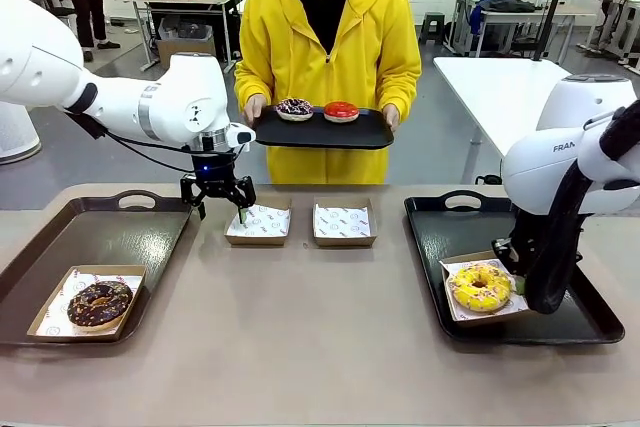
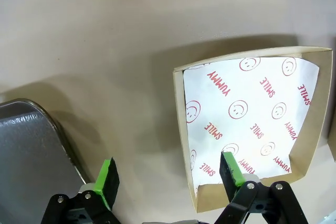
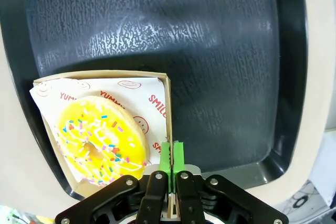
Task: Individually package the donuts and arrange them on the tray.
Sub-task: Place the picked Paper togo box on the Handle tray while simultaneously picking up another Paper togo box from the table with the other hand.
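Across the table [image 1: 320,347], front view: a person [image 1: 330,37] stands at its far side, with a hand [image 1: 254,107] at each end of a black serving tray [image 1: 320,134] held in the air above that far edge.
Serving tray load: the dark sprinkled donut [image 1: 294,107] and the red donut [image 1: 341,110] lie side by side.
Table's left end: a brown tray [image 1: 100,227] carries the chocolate donut [image 1: 99,303], which lies in the chocolate donut's box [image 1: 55,319] at the tray's near corner.
Table's middle: the left empty box [image 1: 258,224] and the right empty box [image 1: 343,223] are both paper-lined. They sit side by side, apart, toward the far edge.
Left gripper [image 1: 220,212]: its jaws are spread wide and grip nothing. The fingertips point down at the left side of the left empty box.
Table's right end: a black tray [image 1: 450,222] holds the yellow donut [image 1: 481,287] in the yellow donut's box [image 1: 452,269]. The right arm [image 1: 560,162] comes down just beside that box.
Left wrist view, fingers: one green pad [image 2: 231,167] hangs over the printed paper inside the left empty box. The other [image 2: 108,179] hangs over bare table outside it, so the box wall stands between them.
Left wrist view, corner: the brown tray's rim shows beside the outer finger.
Right wrist view, right gripper [image 3: 171,153]: its pads are pressed together, pinching the wall of the yellow donut's box, which runs straight into their seam.
Right wrist view, yellow donut: it lies on the printed paper in its box on the black tray. A strip of table shows past the tray's rim.
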`<state>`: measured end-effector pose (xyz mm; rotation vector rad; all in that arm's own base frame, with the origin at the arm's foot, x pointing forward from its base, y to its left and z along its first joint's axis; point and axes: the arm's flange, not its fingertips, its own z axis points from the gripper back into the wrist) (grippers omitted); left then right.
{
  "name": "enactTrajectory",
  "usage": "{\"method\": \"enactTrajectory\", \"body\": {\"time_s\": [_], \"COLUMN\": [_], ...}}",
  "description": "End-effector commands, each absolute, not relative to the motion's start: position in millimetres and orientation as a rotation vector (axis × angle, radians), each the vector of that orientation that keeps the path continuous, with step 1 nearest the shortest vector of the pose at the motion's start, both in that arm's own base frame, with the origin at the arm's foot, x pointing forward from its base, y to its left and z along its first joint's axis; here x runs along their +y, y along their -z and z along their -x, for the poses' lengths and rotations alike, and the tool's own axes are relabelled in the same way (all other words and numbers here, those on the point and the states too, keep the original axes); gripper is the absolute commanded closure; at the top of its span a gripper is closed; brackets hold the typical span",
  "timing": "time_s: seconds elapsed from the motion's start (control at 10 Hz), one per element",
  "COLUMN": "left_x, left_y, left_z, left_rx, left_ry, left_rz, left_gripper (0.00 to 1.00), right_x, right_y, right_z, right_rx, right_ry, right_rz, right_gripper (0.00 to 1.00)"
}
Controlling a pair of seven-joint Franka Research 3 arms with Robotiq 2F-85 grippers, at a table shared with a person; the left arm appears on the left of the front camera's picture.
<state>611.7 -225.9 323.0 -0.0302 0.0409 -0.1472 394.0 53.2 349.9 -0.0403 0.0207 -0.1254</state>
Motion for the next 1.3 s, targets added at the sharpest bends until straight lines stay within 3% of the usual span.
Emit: {"method": "enactTrajectory", "body": {"time_s": [0.0, 0.5, 0.6, 0.7, 0.8, 0.9, 1.0, 1.1, 1.2], "left_x": [-225.9, -227.7, -228.8, -229.3, -229.3, -229.5, -229.7, -230.1, -230.5], "left_y": [-322.8, -320.8, -322.7, -325.0, -325.4, -323.0, -320.0, -318.5, -318.2], "left_z": [-612.9, -617.1, -617.0, -617.0, -616.9, -616.3, -616.2, -616.0, -615.8], "left_rx": [0.039, 0.024, 0.007, -0.007, -0.014, -0.023, -0.022, -0.020, -0.018], "left_ry": [0.149, 0.161, 0.160, 0.157, 0.154, 0.146, 0.145, 0.142, 0.141], "left_rz": [0.005, 0.042, 0.062, 0.074, 0.076, 0.080, 0.082, 0.084, 0.087], "left_gripper": [0.00, 0.00, 0.58, 0.59, 1.00, 0.63, 1.00, 0.84, 1.00], "right_x": [55.0, 55.7, 56.2, 56.1, 56.0, 55.2, 54.8, 54.5, 53.7], "right_y": [-343.8, -344.0, -344.2, -343.7, -343.0, -341.8, -341.1, -341.2, -341.1], "right_z": [-391.3, -392.8, -392.0, -392.4, -392.3, -392.1, -391.6, -390.5, -389.5], "right_rx": [0.007, -0.006, -0.009, -0.009, -0.008, -0.007, -0.008, -0.012, -0.015], "right_ry": [0.090, 0.046, 0.034, 0.036, 0.035, 0.033, 0.029, 0.026, 0.023], "right_rz": [0.054, 0.047, 0.048, 0.041, 0.038, 0.035, 0.032, 0.029, 0.025], "right_gripper": [0.98, 0.98, 0.39, 0.39, 0.00, 0.37, 0.00, 0.00, 0.00]}}
